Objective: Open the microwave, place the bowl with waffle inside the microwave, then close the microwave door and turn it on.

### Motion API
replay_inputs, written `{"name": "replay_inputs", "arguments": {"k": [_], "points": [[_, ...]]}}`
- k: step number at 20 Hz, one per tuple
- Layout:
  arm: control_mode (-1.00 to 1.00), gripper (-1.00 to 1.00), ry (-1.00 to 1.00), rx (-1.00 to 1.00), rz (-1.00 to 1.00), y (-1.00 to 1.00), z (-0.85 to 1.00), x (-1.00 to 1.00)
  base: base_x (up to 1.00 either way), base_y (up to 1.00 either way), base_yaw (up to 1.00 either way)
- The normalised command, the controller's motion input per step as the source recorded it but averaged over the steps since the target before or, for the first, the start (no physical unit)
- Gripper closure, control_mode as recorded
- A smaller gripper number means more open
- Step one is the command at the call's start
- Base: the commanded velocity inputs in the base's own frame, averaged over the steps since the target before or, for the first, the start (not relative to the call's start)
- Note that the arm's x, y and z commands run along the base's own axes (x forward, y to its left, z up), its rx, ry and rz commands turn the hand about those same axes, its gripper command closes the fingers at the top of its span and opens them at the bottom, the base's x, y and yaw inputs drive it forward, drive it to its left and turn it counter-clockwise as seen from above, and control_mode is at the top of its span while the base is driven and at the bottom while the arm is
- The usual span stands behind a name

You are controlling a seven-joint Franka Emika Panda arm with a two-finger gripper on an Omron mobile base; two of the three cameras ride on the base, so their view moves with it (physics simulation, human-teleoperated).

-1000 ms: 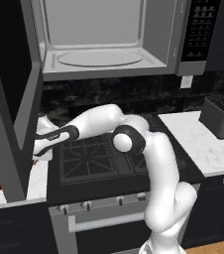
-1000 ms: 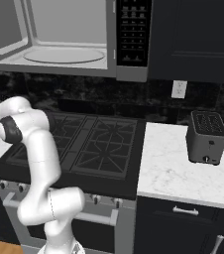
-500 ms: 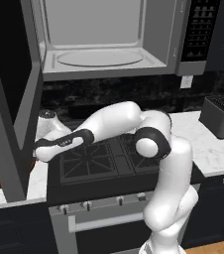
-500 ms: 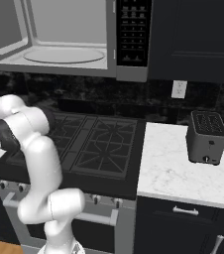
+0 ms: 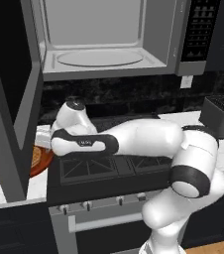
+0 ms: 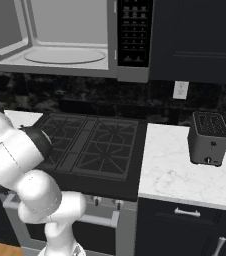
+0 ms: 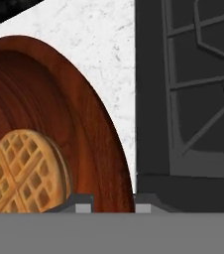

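Note:
The microwave (image 5: 99, 34) hangs over the stove with its cavity and turntable (image 5: 100, 58) exposed. The microwave door (image 5: 15, 99) stands swung out to the left. Above the white counter left of the stove is held the reddish-brown bowl (image 7: 59, 114), its edge peeking from behind the door (image 5: 40, 159). The waffle (image 7: 25, 171) lies flat in it. My arm stretches left across the stove, the hand (image 5: 67, 141) low over the bowl. My gripper (image 7: 114, 207) is closed on the bowl, and the bowl's near rim runs between its two fingertips.
The black gas stove (image 6: 92, 145) lies under the arm, its left edge right beside the bowl (image 7: 193, 89). A dark toaster (image 6: 208, 137) stands on the right marble counter. The open door blocks the space left of the bowl. The button panel (image 6: 133, 35) is at the microwave's right.
The arm has swung lower and flatter across the stove, with the elbow coming forward, and the hand has lifted the bowl and moved right with it. The gap between the jaws looks unchanged.

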Motion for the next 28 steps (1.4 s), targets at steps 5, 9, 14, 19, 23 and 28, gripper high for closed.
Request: {"name": "replay_inputs", "arguments": {"k": [5,9,14,19,23,28], "points": [[-1.0,1.0,-0.01,0.04,-0.13,-0.89,0.48,-0.46,0.0,0.0,0.0],[-1.0,1.0,0.0,0.04,-0.17,-0.87,0.47,-0.45,0.0,0.0,0.0],[-1.0,1.0,0.0,0.04,-0.21,-0.89,0.51,-0.41,0.0,0.0,0.0],[-1.0,1.0,0.0,0.05,-0.25,-0.83,0.56,-0.38,0.0,0.0,0.0],[-1.0,1.0,0.0,0.04,-0.27,-0.73,0.6,-0.35,0.0,0.0,0.0],[-1.0,1.0,0.0,0.04,-0.28,-0.62,0.72,-0.34,0.0,0.0,0.0]]}}
